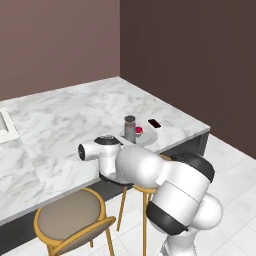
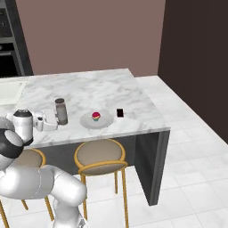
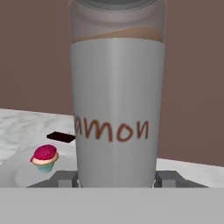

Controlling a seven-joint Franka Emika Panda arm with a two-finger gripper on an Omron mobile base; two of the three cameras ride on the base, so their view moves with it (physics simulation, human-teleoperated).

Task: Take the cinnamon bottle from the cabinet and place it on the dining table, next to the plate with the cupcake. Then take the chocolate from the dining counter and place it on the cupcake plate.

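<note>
Just left of centre in the right base view, the gripper (image 2: 57, 121) is clamped on the upright cinnamon bottle (image 2: 61, 111), held in the air above the dining table (image 2: 107, 89); rightward come the plate (image 2: 103, 122), cupcake (image 2: 95, 116) and chocolate (image 2: 120, 113).

White grey-veined dining table (image 2: 111, 89); brown, grey-capped cinnamon bottle (image 2: 61, 111); pink-topped cupcake (image 2: 95, 116) on pale plate (image 2: 107, 121); black chocolate (image 2: 120, 112) beside the plate

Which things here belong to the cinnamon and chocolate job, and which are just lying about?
Job:
cinnamon bottle, between the pincer fingers
plate
cupcake
chocolate
dining table

Lying about:
stools
sink
</note>
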